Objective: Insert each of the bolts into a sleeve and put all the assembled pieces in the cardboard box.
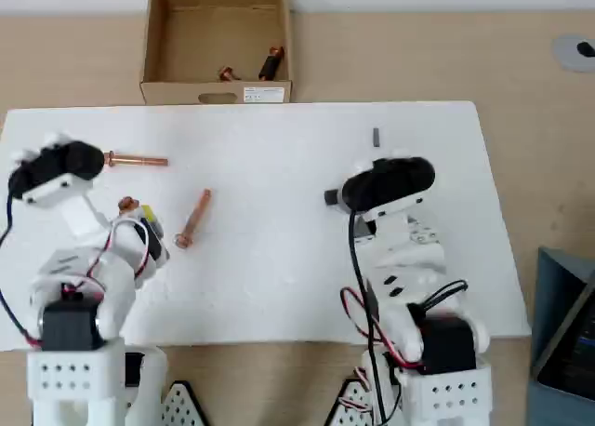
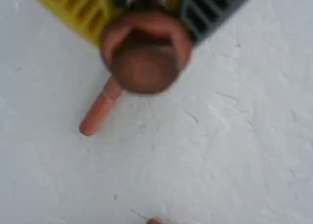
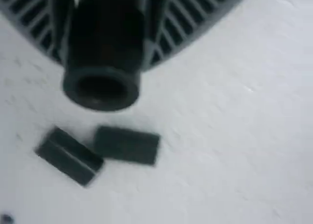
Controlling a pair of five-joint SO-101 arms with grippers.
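Since each bolt has to be pushed into a sleeve before boxing, both parts are held clear of the mat (image 1: pixel 279 277) rather than laid flat. A bolt (image 2: pixel 144 62) is clenched in the left gripper (image 2: pixel 145 11) and seen end-on from the wrist. A black sleeve (image 3: pixel 101 84) is grasped by the right gripper (image 3: pixel 105 31) with its open bore left exposed, presumably so that a shank can be received. From above, the two grippers are seen well apart, with the sleeve's end turned towards the left arm, so the mating step is judged not yet begun. A second bolt (image 1: pixel 138 160) and a third bolt (image 1: pixel 194 219) are left lying near the left arm, and two spare sleeves (image 3: pixel 127 145) lie side by side below the right gripper (each stock within reach of the arm that is to pick it). At the far edge of the mat the box (image 1: pixel 153 35) is placed open, and what looks like an assembled piece (image 1: pixel 271 63) is already lodged inside, so the task is judged partly done
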